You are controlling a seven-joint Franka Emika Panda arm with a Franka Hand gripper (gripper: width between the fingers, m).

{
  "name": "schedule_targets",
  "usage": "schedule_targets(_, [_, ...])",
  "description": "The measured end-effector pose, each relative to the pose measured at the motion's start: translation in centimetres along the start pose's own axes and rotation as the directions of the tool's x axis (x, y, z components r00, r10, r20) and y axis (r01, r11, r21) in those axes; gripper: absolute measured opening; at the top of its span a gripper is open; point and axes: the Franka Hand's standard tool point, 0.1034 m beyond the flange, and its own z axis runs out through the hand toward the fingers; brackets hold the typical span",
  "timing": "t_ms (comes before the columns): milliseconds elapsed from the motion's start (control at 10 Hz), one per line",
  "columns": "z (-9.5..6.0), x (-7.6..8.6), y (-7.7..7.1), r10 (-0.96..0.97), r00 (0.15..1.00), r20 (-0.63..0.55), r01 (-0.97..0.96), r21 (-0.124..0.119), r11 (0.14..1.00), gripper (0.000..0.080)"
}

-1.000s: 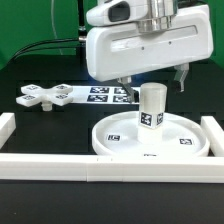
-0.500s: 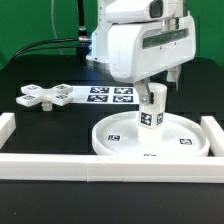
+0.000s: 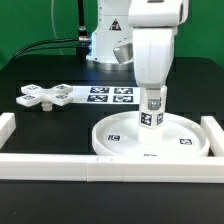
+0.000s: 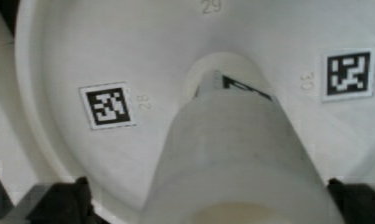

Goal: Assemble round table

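The arm (image 3: 150, 45) is built of glossy white shells with rounded corners and smooth, plain faces. A grey band is seen across its uppermost visible part, and dark seams are seen where the shells meet. A small dark mark is carried on the rear link (image 3: 108, 45), which is also white. The gripper (image 3: 152, 97) is housed in a white block that narrows downward. In the wrist view, 2 fingertips (image 4: 56, 200) are shown as black, blocky and blurred. Thin black cables (image 3: 45, 46) are seen beside the arm's base.
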Motion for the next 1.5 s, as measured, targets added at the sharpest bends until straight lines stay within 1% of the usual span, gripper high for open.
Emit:
schedule_targets(300, [0.1,-0.8,0.1,-0.166,0.986,0.016,0.166,0.001,0.986,0.0649])
schedule_targets(500, [0.1,-1.0,0.0,-0.162,0.987,0.017,0.162,0.003,0.987,0.0640])
schedule_targets(600, [0.3,-1.1,-0.4,-0.162,0.987,0.018,0.162,0.021,0.987,0.0482])
schedule_targets(700, [0.4,-1.2,-0.8,-0.162,0.987,0.019,0.161,0.036,0.986,0.0417])
schedule_targets(1200, [0.5,-1.2,-0.8,-0.138,0.990,0.020,0.138,0.039,0.990,0.0416])
schedule_targets(1300, [0.5,-1.2,-0.9,-0.092,0.996,0.022,0.091,0.039,0.995,0.0416])
schedule_targets(1400, [0.5,-1.3,-1.0,0.052,0.998,0.024,-0.053,0.039,0.998,0.0416])
schedule_targets(1500, [0.6,-1.2,-1.2,0.195,0.980,0.027,-0.196,0.038,0.980,0.0416])
